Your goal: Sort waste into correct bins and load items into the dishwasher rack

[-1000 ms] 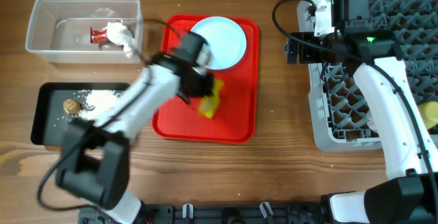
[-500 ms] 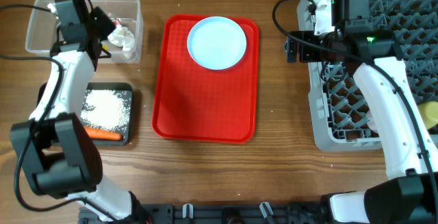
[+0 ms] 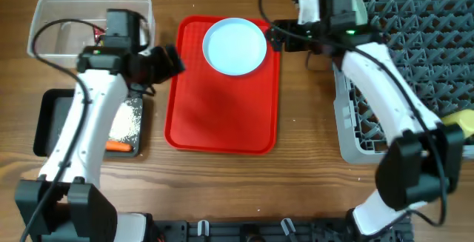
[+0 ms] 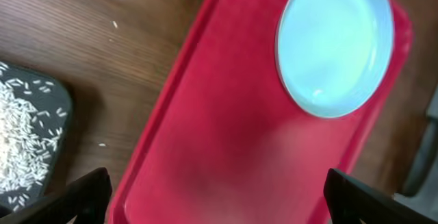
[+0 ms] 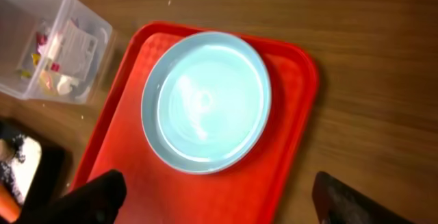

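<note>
A pale blue plate (image 3: 235,46) (image 4: 335,42) (image 5: 205,101) lies at the far end of the flat red tray (image 3: 222,123). My left gripper (image 3: 172,59) (image 4: 219,200) hovers at the red tray's left edge, open and empty. Over the tray's right rim, beside the plate, my right gripper (image 3: 275,36) (image 5: 219,200) is also open and empty. The clear tub (image 3: 55,31) (image 5: 48,42) holds wrappers and a tissue. Rice (image 3: 127,120) (image 4: 20,142) and a carrot (image 3: 118,146) lie in the black tray (image 3: 44,123). The grey dishwasher rack (image 3: 415,72) is at the right.
A yellow cup (image 3: 463,120) sits at the rack's right edge. A few stray rice grains (image 4: 102,144) lie on the wooden table between the black tray and the red tray. My left arm stretches over the black tray.
My left gripper carried a yellow wrapper from the red tray to the clear tub, opened, and came back empty to the tray's edge. My right arm swung left from the rack toward the plate.
</note>
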`<action>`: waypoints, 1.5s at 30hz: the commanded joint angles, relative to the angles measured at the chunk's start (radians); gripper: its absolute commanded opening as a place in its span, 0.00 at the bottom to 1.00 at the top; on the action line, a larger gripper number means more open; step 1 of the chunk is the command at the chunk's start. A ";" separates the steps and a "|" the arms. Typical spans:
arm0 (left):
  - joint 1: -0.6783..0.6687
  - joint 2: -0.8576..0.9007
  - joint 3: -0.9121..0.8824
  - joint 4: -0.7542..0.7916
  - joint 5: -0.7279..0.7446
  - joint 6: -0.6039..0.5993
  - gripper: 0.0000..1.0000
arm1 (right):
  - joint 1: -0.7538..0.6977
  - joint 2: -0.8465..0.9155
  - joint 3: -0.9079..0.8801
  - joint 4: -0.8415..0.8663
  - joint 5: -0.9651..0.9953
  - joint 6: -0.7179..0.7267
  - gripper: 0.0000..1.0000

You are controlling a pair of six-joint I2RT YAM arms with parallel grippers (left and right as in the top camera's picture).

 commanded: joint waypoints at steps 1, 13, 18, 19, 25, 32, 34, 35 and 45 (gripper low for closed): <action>-0.136 0.004 -0.033 -0.022 -0.161 -0.115 1.00 | 0.051 0.103 0.003 0.050 0.005 0.051 0.85; -0.300 0.018 -0.069 -0.014 -0.353 -0.237 1.00 | 0.078 0.383 0.003 0.312 0.151 0.099 0.46; -0.300 0.018 -0.069 -0.015 -0.352 -0.236 1.00 | 0.078 0.424 0.003 0.336 0.180 0.103 0.34; -0.300 0.018 -0.069 -0.015 -0.352 -0.236 1.00 | 0.078 0.425 0.003 0.342 0.180 0.103 0.24; -0.300 0.018 -0.069 -0.015 -0.352 -0.236 1.00 | 0.073 0.418 0.003 0.362 0.180 0.112 0.04; -0.300 0.018 -0.069 -0.015 -0.352 -0.236 1.00 | -0.041 0.075 0.013 0.317 0.190 0.043 0.03; -0.300 0.018 -0.069 -0.015 -0.352 -0.236 1.00 | -0.137 -0.114 0.012 0.271 0.284 -0.041 0.04; -0.300 0.018 -0.069 -0.015 -0.352 -0.236 1.00 | -0.162 -0.156 0.012 0.264 0.336 -0.087 0.04; -0.300 0.018 -0.069 -0.015 -0.352 -0.236 1.00 | -0.305 -0.258 0.011 0.309 0.956 -0.744 0.04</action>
